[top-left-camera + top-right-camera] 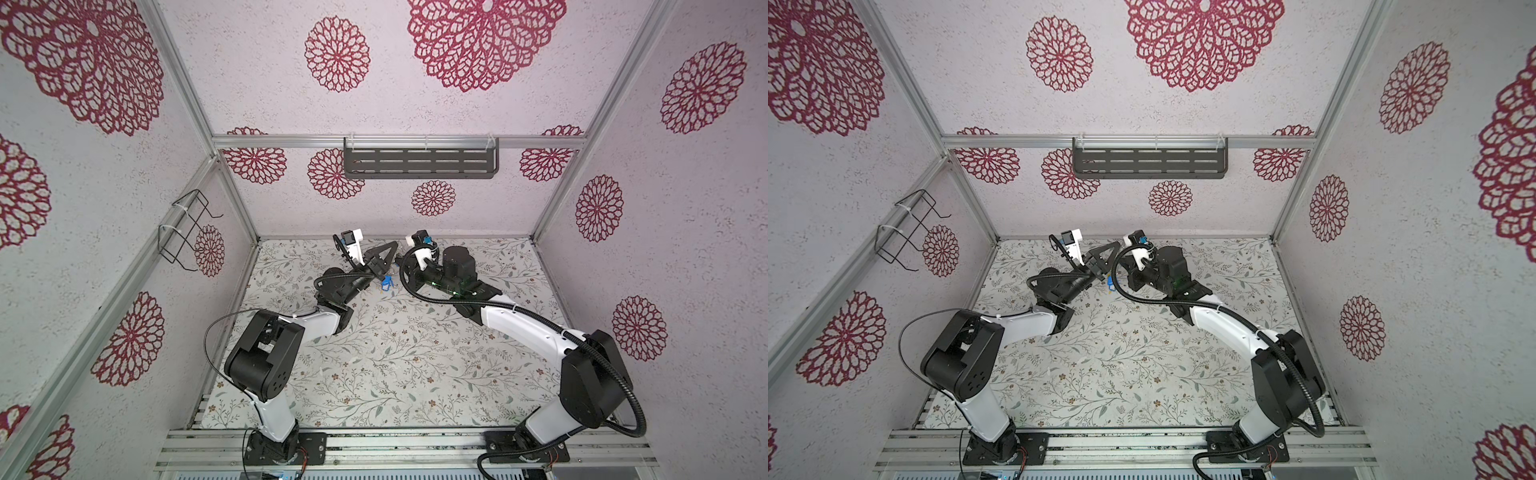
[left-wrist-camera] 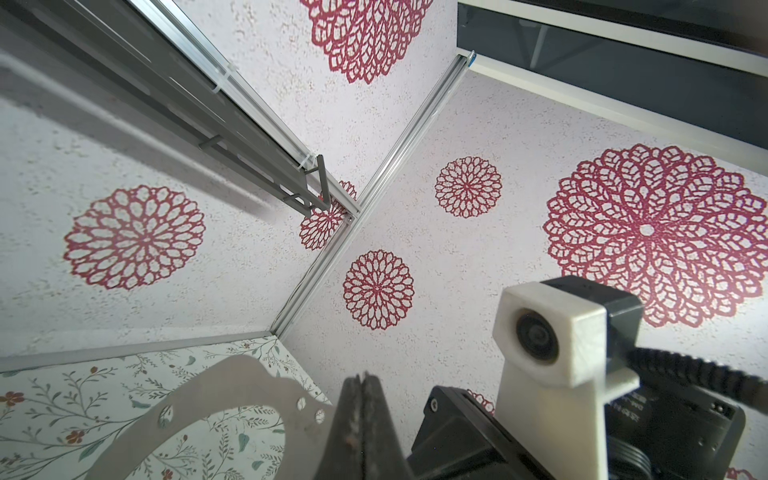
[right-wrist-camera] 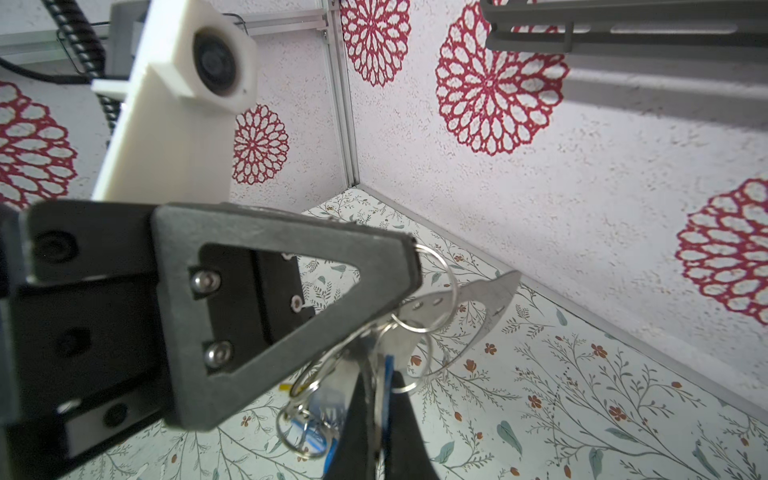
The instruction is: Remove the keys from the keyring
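Left gripper (image 2: 363, 395) clamped tight on the keyring (image 2: 232, 386) rim, holding the plate up off the table (image 1: 415, 357), back-middle. Right gripper (image 3: 370, 424) pinched closed on 1 of the keys (image 3: 316, 413), blue-tagged. The rest of the bunch dangles under the ring.

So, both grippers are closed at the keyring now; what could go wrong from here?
1. The left gripper pinches the keyring only at its rim; a pull may twist it or slip it loose.
2. The keys and split rings hang tangled at the right gripper, so pulling one may drag or snag others.
3. The two grippers sit very close and might collide.
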{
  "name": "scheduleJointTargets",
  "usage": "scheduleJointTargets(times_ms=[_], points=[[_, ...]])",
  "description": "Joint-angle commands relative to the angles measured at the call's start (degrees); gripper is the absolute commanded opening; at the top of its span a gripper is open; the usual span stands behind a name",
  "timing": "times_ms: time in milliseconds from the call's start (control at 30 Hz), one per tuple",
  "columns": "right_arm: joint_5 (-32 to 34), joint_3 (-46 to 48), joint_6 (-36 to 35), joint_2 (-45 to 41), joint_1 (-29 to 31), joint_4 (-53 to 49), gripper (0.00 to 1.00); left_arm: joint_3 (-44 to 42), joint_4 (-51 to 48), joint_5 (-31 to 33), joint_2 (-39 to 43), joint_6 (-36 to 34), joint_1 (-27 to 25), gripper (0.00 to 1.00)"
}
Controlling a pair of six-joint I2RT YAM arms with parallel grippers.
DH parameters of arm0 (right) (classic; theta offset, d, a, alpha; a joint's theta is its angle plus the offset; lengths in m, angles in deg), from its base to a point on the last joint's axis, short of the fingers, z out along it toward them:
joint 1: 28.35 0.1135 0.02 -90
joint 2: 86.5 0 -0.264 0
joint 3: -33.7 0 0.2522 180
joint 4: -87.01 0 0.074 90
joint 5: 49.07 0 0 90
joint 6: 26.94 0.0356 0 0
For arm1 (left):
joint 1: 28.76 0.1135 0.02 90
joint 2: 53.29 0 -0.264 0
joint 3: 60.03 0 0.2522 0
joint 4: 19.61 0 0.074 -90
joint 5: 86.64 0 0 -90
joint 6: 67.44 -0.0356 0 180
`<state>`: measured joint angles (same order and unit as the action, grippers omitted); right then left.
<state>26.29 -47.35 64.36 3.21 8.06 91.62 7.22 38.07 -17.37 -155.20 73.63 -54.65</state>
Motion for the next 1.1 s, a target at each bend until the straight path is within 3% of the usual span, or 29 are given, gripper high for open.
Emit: scheduleJointTargets(times_ms=[0,67,133,300,500,667,833,967,1067], points=[[-0.12,0.23,-0.42,-1.09,1.30,0.49,0.00,0.94,3.90,1.65,-0.17,-0.41,0.09,0.00],[0.43,0.14,-0.53,-1.44,1.22,-0.70,0.13,1.95,3.59,-0.59,-0.46,0.29,0.21,0.00],[1.55,0.31,-0.76,-2.24,1.13,-1.70,0.33,2.65,3.87,-2.45,-0.76,0.88,0.21,0.00],[5.36,2.37,-0.98,-6.31,-1.01,-4.84,0.41,3.78,4.07,-7.52,-1.28,2.48,0.57,0.00],[1.16,3.48,2.63,-11.16,-7.66,-6.94,0.43,4.87,7.24,-11.42,-3.27,5.73,0.94,0.00],[-11.15,-0.23,15.11,-11.31,-14.92,-8.39,0.36,5.38,6.48,-13.38,-3.66,5.80,1.10,0.00],[-26.98,-1.42,33.38,-6.48,-18.12,4.72,0.30,5.14,6.08,-12.94,-3.73,5.69,0.94,0.00],[-33.26,-1.06,46.32,-1.64,-18.08,18.87,0.30,5.13,6.13,-12.91,-3.88,5.87,0.81,0.00],[-35.10,-1.01,49.95,0.34,-17.44,23.54,0.32,5.04,6.16,-12.96,-3.95,6.05,0.75,0.00]])
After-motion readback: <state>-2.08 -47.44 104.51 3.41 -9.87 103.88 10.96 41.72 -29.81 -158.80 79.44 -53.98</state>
